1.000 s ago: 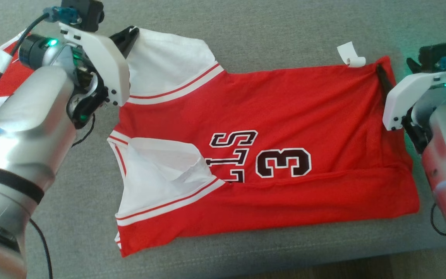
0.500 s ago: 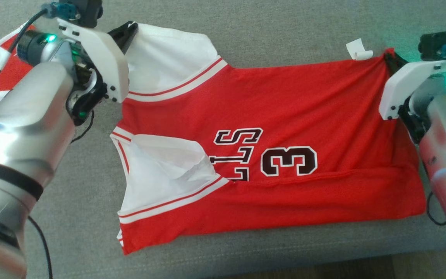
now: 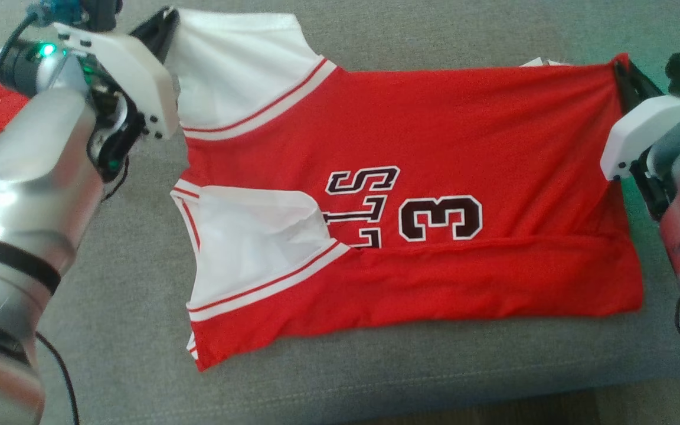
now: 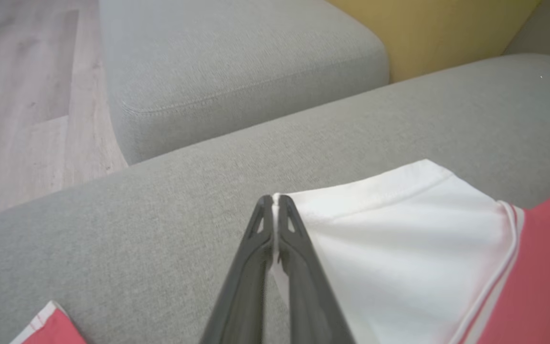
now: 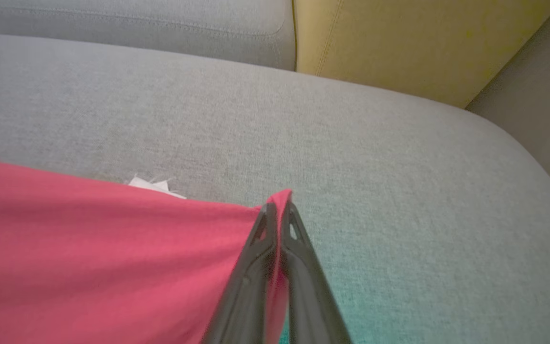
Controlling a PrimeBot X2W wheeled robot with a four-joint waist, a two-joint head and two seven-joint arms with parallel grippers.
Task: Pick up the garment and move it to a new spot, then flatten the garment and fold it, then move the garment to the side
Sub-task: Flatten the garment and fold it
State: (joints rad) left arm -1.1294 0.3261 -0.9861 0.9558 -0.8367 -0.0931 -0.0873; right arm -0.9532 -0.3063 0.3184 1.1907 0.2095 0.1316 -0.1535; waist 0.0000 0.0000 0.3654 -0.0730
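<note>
One garment (image 3: 434, 130), gripped by left claw (image 4: 273, 199), right claw (image 5: 279, 206).

A red and white jersey (image 3: 434, 147) is spread across the grey sofa seat (image 3: 375, 378). Another red garment (image 4: 55, 332) is seen at the left, and a white scrap (image 5: 153, 185) at the jersey's far edge.

Head camera looks steeply down over the red jersey (image 3: 434, 136) spread on the grey sofa (image 3: 375, 378). Wrist cameras sit low and close behind the left gripper (image 4: 273, 200) and the right gripper (image 5: 278, 206), both facing the sofa's back; all three views share the jersey's far edge.
</note>
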